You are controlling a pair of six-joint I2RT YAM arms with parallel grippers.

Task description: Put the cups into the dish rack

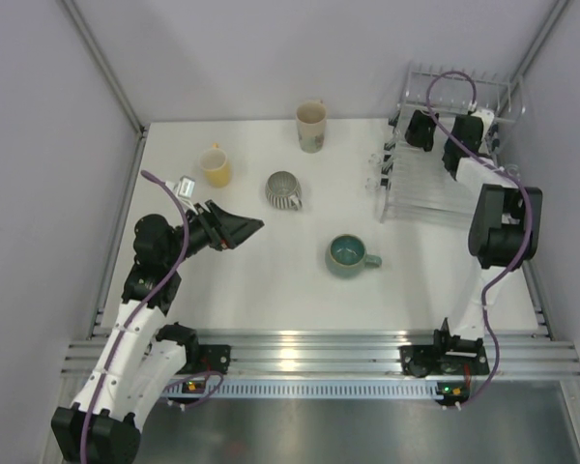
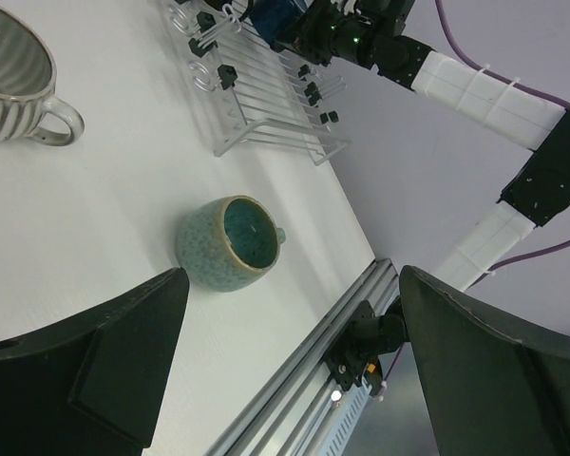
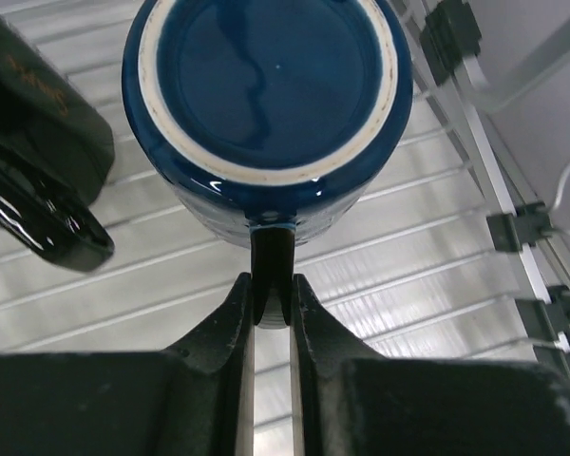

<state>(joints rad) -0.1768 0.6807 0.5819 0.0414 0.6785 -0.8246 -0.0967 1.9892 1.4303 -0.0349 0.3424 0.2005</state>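
My right gripper (image 3: 272, 302) is shut on the handle of the dark blue cup (image 3: 266, 95), held upside down over the dish rack (image 3: 427, 237). A black cup (image 3: 38, 180) lies in the rack to its left. In the top view the right gripper (image 1: 451, 145) is over the dish rack (image 1: 416, 193). On the table stand the yellow cup (image 1: 215, 165), the grey ribbed cup (image 1: 284, 189), the tall cream cup (image 1: 311, 126) and the teal-green cup (image 1: 348, 255). My left gripper (image 1: 246, 229) is open and empty, left of the teal-green cup (image 2: 230, 242).
Grey walls close the table on three sides. An aluminium rail (image 1: 309, 348) runs along the near edge. The grey ribbed cup (image 2: 14, 85) and the rack (image 2: 266, 104) show in the left wrist view, with the right arm (image 2: 494, 95) beyond.
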